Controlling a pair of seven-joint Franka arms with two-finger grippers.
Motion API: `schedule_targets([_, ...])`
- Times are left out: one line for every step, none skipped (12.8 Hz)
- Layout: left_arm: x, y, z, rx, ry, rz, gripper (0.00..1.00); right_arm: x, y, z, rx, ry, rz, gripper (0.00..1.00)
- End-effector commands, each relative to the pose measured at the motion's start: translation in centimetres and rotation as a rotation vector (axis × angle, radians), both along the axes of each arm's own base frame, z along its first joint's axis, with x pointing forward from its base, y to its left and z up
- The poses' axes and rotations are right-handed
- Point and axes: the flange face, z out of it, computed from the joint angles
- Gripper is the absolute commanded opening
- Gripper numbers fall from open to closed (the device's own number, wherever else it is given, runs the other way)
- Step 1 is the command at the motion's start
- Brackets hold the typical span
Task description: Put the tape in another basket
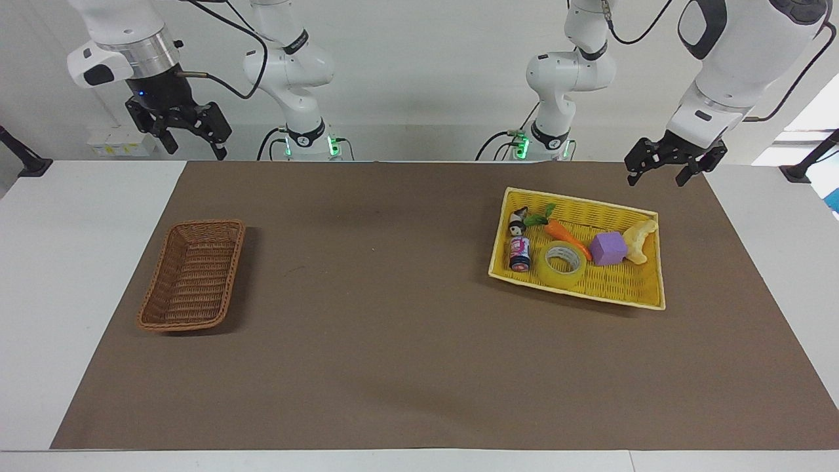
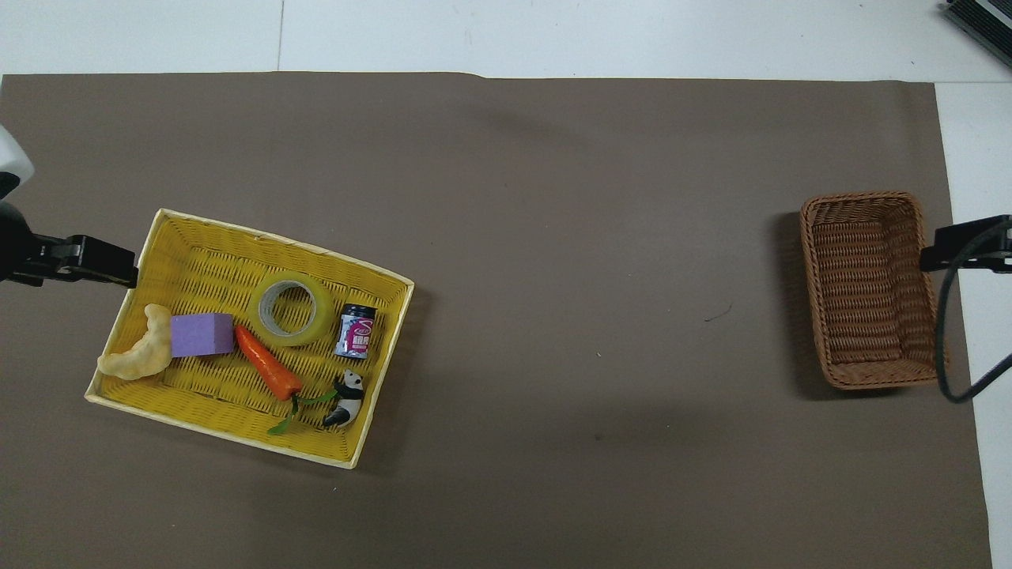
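Note:
The tape (image 1: 564, 279) (image 2: 322, 314), a yellow translucent roll, lies flat in a yellow woven tray (image 1: 616, 283) (image 2: 205, 269) at the left arm's end of the table. The brown wicker basket (image 1: 164, 282) (image 2: 860, 195) stands with nothing in it at the right arm's end. My left gripper (image 1: 657, 177) hangs open in the air above the tray, by its outer short side, and holds nothing. My right gripper (image 1: 195, 147) is raised and open above the brown basket.
Sharing the tray with the tape are a purple cube (image 1: 608, 249), an orange carrot (image 1: 565, 235), a small can (image 1: 519, 252), a panda figure (image 1: 518, 219) and a pale curved snack (image 1: 641, 239). A brown mat (image 1: 393, 295) covers the table between tray and basket.

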Motion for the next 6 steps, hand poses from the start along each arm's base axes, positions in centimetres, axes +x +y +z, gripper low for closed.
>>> schedule_targets([-0.6,0.24,-0.28,-0.012,0.008,-0.008,1.0,-0.53,0.0,0.05,0.018,0.0,0.015,1.0])
schedule_targets([-0.48,0.23,-0.09,-0.012,0.003,-0.008,1.0,-0.53,0.0,0.05,0.018,0.0,0.015,1.0])
schedule_targets([-0.52,0.15,-0.07,-0.012,0.002,-0.01,1.0,-0.53,0.0,0.05,0.018,0.0,0.015,1.0])
schedule_targets([-0.49,0.15,-0.24,-0.012,0.002,-0.01,1.0,-0.53,0.0,0.05,0.018,0.0,0.015,1.0])
schedule_targets([-0.45,0.13,-0.25,-0.014,-0.009,-0.01,1.0,-0.53,0.0,0.05,0.018,0.0,0.015,1.0])
schedule_targets([-0.47,-0.2,-0.23,-0.014,-0.016,-0.016,1.0,-0.53,0.0,0.05,0.018,0.0,0.015,1.0])
